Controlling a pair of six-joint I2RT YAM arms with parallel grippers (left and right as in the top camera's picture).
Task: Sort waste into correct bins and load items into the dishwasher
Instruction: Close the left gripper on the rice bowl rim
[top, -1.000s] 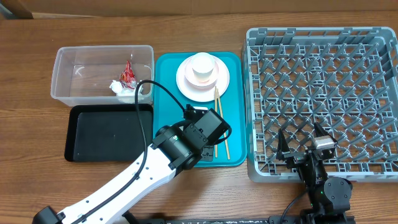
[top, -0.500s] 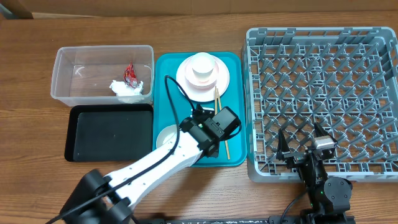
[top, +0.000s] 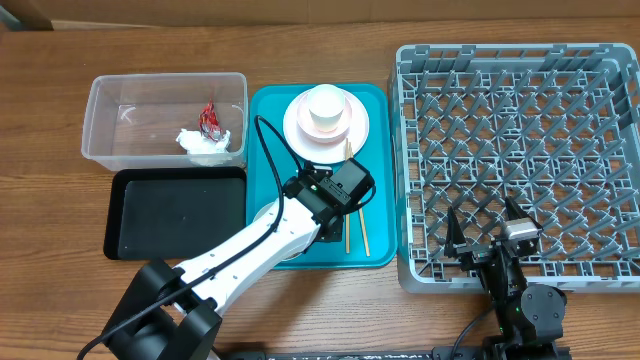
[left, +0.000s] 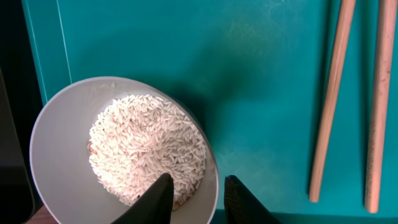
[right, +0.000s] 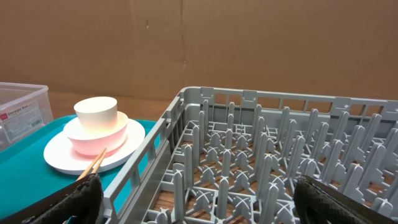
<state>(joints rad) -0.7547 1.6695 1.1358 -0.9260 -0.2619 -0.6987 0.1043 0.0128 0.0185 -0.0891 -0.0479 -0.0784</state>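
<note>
Wooden surface (top: 60, 200) carries four things | teal tray (top: 270, 130) sits right under my left gripper (left: 194, 190) | black tray (top: 180, 215) just left of it | clear tub (top: 165, 78) left and farther out | grey dish rack (top: 402, 170) off to its right

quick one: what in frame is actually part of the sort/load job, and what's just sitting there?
In the job: rice bowl, chopsticks, crockery stack, red wrapper, tissue, clear tub, black tray, dish rack.
Just there: teal tray, table, cardboard backdrop.
</note>
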